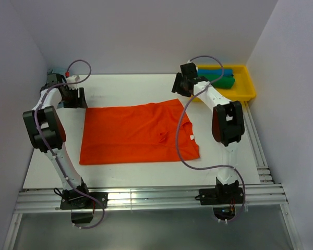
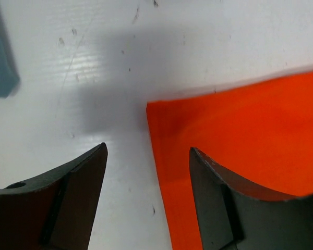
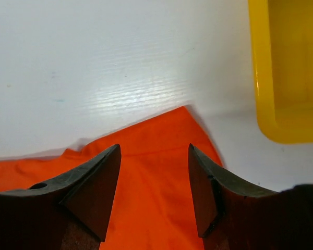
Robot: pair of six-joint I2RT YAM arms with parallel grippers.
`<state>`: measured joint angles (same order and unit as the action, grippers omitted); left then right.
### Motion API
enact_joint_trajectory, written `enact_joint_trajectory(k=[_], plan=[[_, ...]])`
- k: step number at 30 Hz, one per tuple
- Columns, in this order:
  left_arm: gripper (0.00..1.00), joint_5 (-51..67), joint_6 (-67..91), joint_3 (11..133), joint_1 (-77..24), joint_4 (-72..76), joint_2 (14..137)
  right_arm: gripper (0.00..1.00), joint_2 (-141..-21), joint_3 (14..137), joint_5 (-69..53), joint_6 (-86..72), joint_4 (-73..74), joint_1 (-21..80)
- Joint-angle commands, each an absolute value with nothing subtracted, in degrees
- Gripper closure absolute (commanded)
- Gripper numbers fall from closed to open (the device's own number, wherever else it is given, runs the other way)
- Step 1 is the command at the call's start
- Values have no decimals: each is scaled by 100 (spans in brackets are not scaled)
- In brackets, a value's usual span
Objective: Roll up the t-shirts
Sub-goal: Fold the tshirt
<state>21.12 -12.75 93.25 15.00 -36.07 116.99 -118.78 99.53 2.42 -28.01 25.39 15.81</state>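
Left claw (image 2: 148, 151) wide, empty, over orange t-shirt (image 1: 138, 133) 10 o'clock corner; right claw (image 3: 154, 148) wide, empty, 2 o'clock corner.

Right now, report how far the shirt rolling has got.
Done: the blue shirt and green shirt lie rolled in the yellow bin. In hand: the orange shirt lies flat on the table, with the left tool and right tool open above its two far corners, gripping nothing. Left: rolling the orange shirt, which has not yet begun.
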Motion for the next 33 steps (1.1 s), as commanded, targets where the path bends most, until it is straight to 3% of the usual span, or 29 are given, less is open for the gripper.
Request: enact_joint_trajectory(k=[1, 15, 27, 31, 33], plan=[[31, 2215, -940, 9598, 1363, -2919, 11944, 38, -12338, 10607, 342, -2558, 2803, 1503], [38, 2320, -527, 9721, 1169, -2733, 12577, 37, -12823, 10618, 334, -2566, 2892, 1354], [50, 2320, -571, 9615, 1134, -2848, 12568, 38, -13219, 10820, -114, -2619, 2918, 1354], [61, 2303, -580, 9519, 1125, -2839, 12516, 41, -13210, 10749, -185, -2637, 2857, 1362], [71, 2329, -563, 9536, 1125, -2865, 12498, 42, -13219, 10740, -193, -2637, 2830, 1354]])
